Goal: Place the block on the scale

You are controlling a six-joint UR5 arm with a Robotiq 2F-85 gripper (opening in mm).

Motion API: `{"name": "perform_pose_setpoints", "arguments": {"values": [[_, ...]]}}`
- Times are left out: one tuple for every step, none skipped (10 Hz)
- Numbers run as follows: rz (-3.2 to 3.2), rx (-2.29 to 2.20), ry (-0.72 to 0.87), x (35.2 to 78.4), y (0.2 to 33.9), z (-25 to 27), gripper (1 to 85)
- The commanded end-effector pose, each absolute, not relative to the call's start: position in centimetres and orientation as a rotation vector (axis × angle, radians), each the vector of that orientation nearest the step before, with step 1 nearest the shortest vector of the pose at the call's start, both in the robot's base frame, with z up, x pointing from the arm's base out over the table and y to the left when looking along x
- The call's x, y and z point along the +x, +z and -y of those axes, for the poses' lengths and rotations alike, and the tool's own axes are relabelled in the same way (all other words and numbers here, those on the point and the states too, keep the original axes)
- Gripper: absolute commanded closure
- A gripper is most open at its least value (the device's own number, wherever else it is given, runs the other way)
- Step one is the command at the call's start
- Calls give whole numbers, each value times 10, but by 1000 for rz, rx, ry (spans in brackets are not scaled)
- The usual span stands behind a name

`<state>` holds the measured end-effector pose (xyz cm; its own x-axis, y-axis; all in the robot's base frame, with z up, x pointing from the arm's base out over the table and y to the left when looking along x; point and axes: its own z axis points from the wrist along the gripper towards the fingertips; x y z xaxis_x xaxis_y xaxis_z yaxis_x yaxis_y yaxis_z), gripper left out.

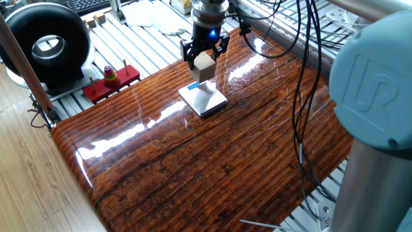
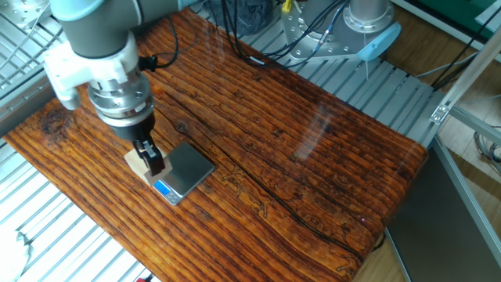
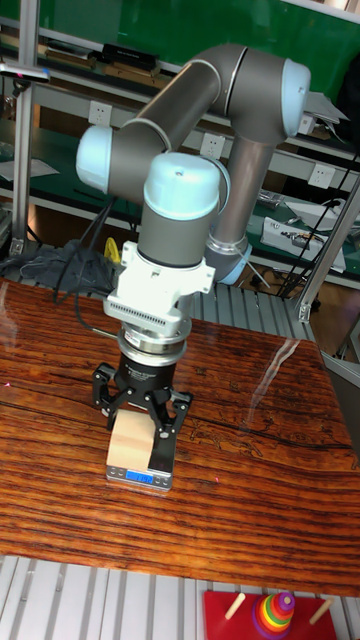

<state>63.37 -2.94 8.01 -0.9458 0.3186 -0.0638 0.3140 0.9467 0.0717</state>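
I read the black two-finger gripper (image 1: 203,59) as clamped on the plain light tan wooden cube (image 1: 203,65), one finger pressed to each side of it. In the tall fixed view the same gripper (image 3: 138,420) points straight down and the block (image 3: 130,443) fills the gap between the fingers. The block hangs partly over the thin flat square silver pocket scale (image 1: 205,98), at the edge that carries the blue display strip, and partly out past that edge. From the other fixed view the cube (image 2: 140,161) sits at the left corner of the scale (image 2: 185,171), with one dark finger (image 2: 154,159) in front of it. I cannot tell whether the block's underside touches the scale plate or is just above it.

Above the fingers I see the round black gripper body, then a ribbed white flange and the grey wrist with its pale blue caps. The wrist stands vertical over the near-left part of the glossy dark brown striped wooden tabletop (image 1: 212,161). The forearm rises and bends back towards the base at the far side. Black cables trail from the wrist across the far edge of the table
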Motion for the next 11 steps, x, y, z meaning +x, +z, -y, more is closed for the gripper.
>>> {"name": "perform_pose_setpoints", "arguments": {"values": [[-3017,492,102,626,72,23,847],[-3028,490,95,622,70,23,847],[-3047,484,91,616,69,23,847],[-3062,473,81,612,68,25,847],[-3086,462,62,606,67,27,847],[-3101,447,54,603,67,28,847],[-3111,429,45,601,66,30,847],[-3127,411,43,597,66,30,847],[-3136,400,73,595,66,25,847],[-3145,403,125,594,67,16,847],[-3149,398,129,593,67,15,847]]}}
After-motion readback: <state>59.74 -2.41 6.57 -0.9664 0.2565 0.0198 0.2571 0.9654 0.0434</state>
